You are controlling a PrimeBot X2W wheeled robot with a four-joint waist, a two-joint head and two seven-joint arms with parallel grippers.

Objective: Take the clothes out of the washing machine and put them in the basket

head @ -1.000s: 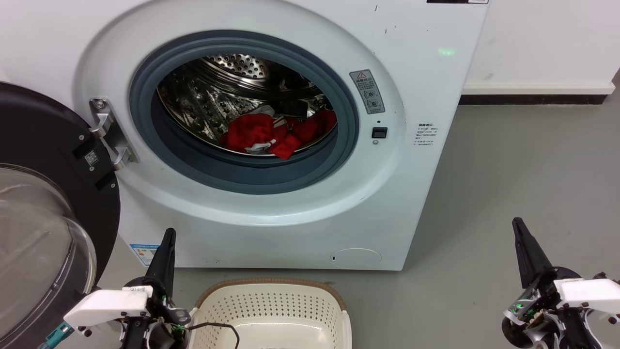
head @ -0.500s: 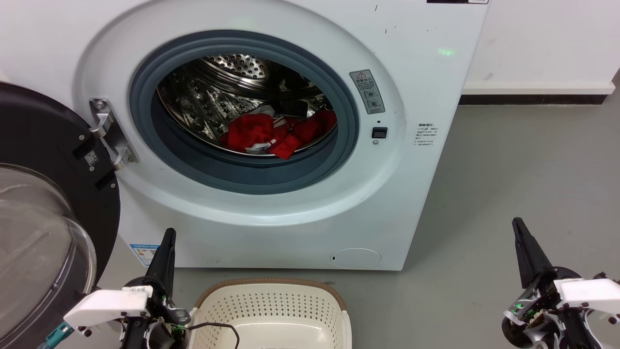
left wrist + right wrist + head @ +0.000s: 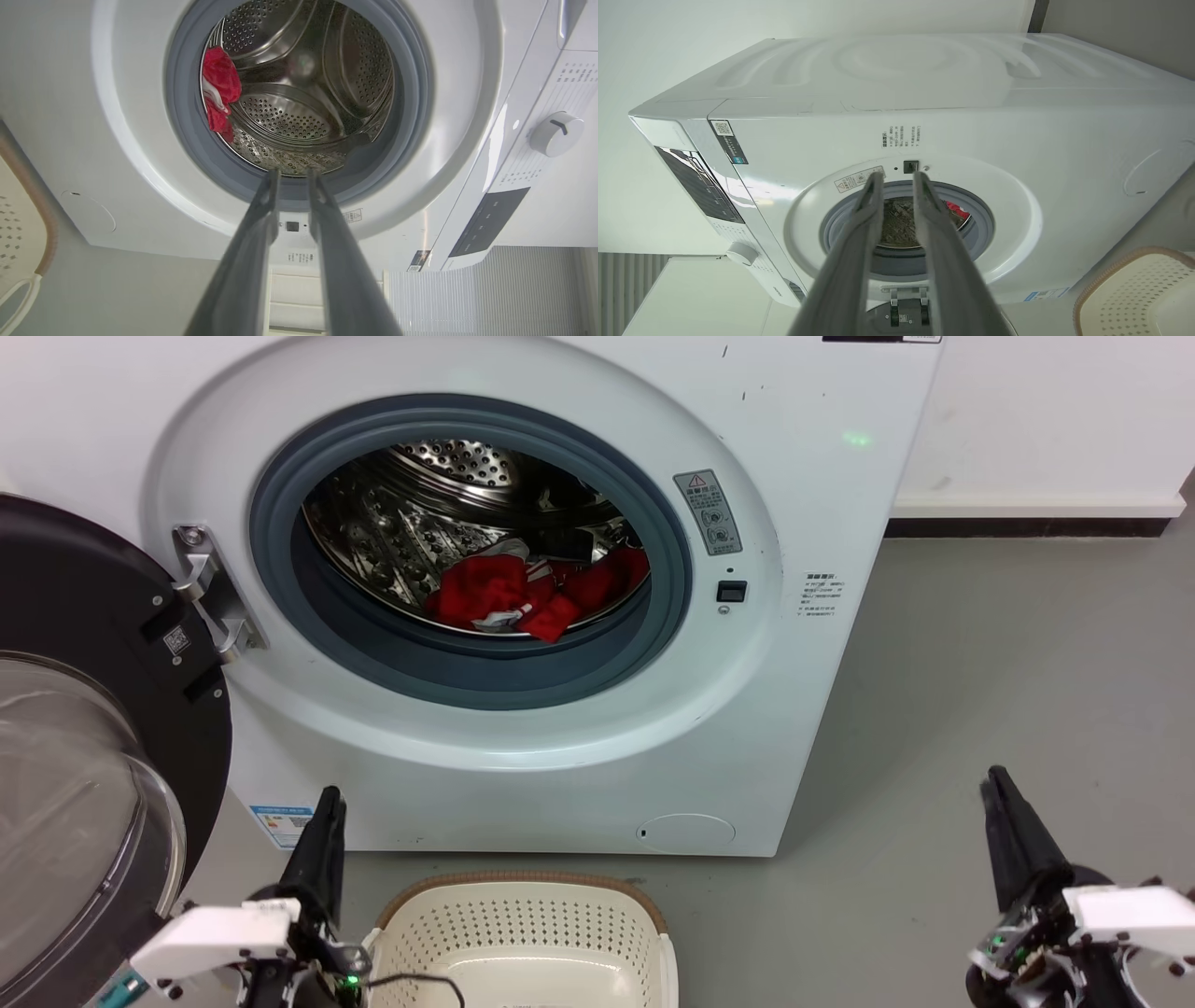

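Note:
The washing machine [image 3: 803, 485] stands with its door [image 3: 93, 616] swung open to the left. Red clothes [image 3: 495, 593] with white trim lie at the bottom of the steel drum, also visible in the left wrist view as clothes [image 3: 218, 84] and in the right wrist view as clothes [image 3: 956, 206]. Below, on the floor, is the cream basket [image 3: 523, 879] with nothing in the part I see. My left gripper [image 3: 330, 795] hangs low beside the basket's left edge. My right gripper [image 3: 995, 775] hangs low at the far right. Both stand open with a narrow gap, holding nothing, far from the drum.
The open glass door takes up the left side, close to my left arm. Grey floor [image 3: 980, 663] stretches to the right of the machine up to a white wall with a dark skirting. A black cable lies over the basket's near left corner.
Both grippers have dropped slightly in the head view. The clothes, basket and door have not moved.

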